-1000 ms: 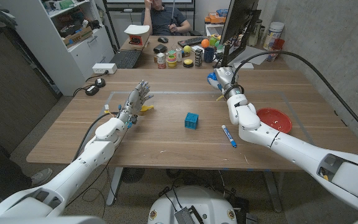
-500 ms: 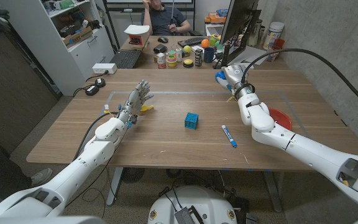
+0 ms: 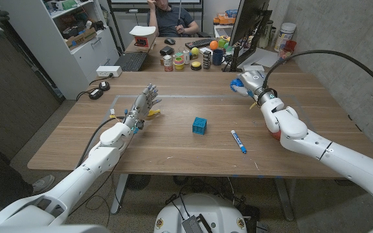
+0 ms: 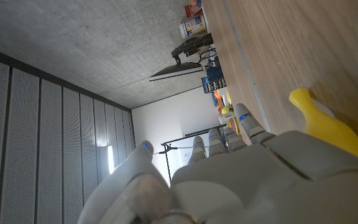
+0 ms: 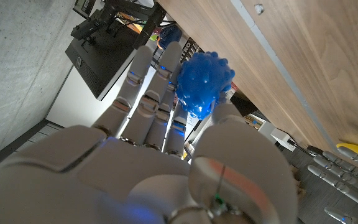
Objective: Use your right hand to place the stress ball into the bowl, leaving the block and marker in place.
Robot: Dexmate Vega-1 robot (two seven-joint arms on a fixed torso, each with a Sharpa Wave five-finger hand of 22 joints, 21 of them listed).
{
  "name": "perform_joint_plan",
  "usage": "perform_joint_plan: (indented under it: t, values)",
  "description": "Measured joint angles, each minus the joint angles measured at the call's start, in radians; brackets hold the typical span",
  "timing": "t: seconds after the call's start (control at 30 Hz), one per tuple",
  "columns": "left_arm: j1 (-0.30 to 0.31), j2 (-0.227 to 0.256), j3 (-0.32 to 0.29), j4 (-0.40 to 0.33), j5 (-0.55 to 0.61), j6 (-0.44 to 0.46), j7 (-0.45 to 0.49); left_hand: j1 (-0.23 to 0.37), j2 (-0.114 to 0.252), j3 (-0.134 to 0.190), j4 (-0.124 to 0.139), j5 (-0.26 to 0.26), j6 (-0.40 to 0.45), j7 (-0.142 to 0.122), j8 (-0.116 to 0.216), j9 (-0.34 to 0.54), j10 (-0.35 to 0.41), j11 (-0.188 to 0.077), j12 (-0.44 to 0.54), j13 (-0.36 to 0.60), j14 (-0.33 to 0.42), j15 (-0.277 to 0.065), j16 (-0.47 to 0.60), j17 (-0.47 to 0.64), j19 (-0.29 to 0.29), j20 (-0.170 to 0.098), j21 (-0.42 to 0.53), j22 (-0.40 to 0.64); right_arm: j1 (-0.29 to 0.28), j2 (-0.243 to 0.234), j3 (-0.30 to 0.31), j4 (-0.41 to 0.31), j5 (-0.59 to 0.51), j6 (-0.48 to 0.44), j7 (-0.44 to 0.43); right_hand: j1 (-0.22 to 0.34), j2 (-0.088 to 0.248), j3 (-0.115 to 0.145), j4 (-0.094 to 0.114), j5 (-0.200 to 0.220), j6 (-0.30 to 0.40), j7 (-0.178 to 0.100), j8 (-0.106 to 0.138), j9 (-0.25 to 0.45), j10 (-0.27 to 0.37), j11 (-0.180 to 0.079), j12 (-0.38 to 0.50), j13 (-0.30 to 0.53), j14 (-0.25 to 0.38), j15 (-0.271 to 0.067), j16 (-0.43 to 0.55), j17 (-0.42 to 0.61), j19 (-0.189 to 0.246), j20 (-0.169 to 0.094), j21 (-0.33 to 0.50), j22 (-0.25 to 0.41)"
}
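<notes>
The right hand (image 5: 166,168) pinches the knobbly blue stress ball (image 5: 202,84) at its fingertips; soft and light, it likely squashes if squeezed.

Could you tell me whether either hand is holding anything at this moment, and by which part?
The right hand pinches the blue stress ball by its sides, between thumb and fingers. The left hand holds nothing.
</notes>
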Motion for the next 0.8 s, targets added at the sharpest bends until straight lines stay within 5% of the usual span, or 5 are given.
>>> perform_joint_plan:
  t: [0.8]
  values:
    - [0.003,-0.002,0.015,-0.012,0.003,0.000,-0.023,0.000,0.000,0.000,0.000,0.000,0.000,0.000,0.000,0.000,0.000,0.000,0.000,0.000,0.000,0.000,0.000,0.000,0.003,-0.003,-0.004,0.000,-0.155,-0.148,0.136,-0.082,-0.024,-0.005,0.073,0.001,-0.001,0.000,0.000,-0.002,0.000,0.000,0.011,0.005,0.001,-0.001,0.000,-0.003,-0.008,0.001,-0.017,0.001,0.011,-0.004,-0.006,-0.035]
